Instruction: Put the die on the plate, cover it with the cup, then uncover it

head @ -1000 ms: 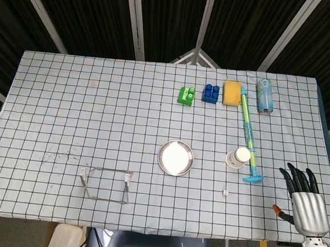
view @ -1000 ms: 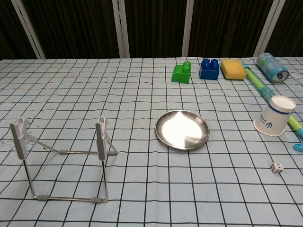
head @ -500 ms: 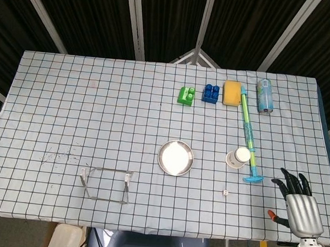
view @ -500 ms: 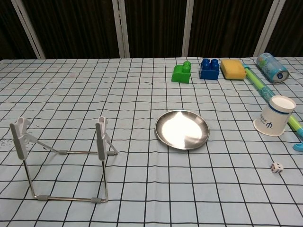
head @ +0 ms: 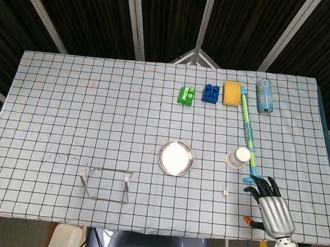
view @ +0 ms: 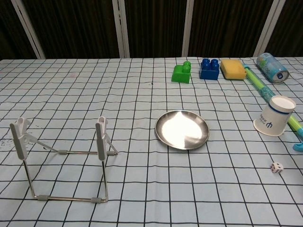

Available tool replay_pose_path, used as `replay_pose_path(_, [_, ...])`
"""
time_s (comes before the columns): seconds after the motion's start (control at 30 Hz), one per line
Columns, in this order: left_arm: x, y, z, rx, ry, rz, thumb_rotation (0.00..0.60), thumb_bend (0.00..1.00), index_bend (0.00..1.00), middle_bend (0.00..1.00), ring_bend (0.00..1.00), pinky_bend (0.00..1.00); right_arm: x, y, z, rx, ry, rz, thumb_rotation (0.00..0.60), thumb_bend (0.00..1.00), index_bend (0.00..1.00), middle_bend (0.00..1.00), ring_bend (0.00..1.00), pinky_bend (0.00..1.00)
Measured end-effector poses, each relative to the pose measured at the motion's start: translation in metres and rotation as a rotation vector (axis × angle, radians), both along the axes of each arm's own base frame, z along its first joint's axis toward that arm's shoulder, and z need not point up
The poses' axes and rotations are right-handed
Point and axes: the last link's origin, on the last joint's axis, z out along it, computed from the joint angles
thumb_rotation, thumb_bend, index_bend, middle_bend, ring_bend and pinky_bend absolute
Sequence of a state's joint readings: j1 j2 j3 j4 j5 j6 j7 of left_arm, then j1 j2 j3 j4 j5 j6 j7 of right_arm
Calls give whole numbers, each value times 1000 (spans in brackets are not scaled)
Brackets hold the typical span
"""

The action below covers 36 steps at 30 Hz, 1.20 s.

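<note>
A small white die point(head: 225, 192) point(view: 276, 167) lies on the checked cloth, right of the round metal plate point(head: 176, 157) point(view: 182, 129). A white paper cup point(head: 238, 157) point(view: 274, 115) stands upside down beyond the die, against a green and blue toy stick. My right hand point(head: 270, 206) hovers over the table's front right, a short way right of the die, fingers spread and holding nothing. It shows only in the head view. My left hand is in neither view.
A wire stand point(head: 106, 183) point(view: 61, 156) sits front left. At the back right are a green block point(head: 185, 95), a blue block point(head: 211, 93), a yellow sponge point(head: 232, 93), a can point(head: 264, 95) and the long toy stick point(head: 248, 132).
My right hand has moved left along the front edge, from the table's right corner toward the die. Nothing on the table has shifted.
</note>
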<state>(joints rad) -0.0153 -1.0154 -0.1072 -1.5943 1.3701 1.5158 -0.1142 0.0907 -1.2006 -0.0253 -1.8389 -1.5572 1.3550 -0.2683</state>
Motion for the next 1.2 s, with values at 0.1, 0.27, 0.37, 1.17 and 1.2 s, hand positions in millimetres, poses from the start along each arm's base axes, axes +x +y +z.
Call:
replay_pose_path(0.1, [0, 1, -1, -3, 5, 2, 600, 678, 261, 0, 0, 95, 2, -4, -11, 2, -3, 6, 600, 119, 352, 142, 136, 0])
replay_pose_path(0.27, [0, 4, -4, -15, 17, 5, 600, 678, 262, 0, 0, 95, 0, -13, -27, 32, -14, -23, 600, 120, 352, 143, 137, 0])
replay_pose_path(0.37, [-2, 7, -5, -16, 18, 14, 600, 678, 262, 0, 0, 95, 0, -21, -37, 53, -26, -43, 600, 119, 352, 143, 139, 0])
replay_pose_path(1.17, [-6, 11, -5, -32, -4, 34, 600, 677, 265, 0, 0, 95, -14, -56, -75, 57, -25, -93, 600, 141, 390, 163, 156, 0])
replay_pose_path(1.2, [-6, 11, -5, -34, -6, 35, 600, 677, 266, 0, 0, 95, -13, -56, -76, 56, -27, -92, 600, 154, 399, 170, 160, 0])
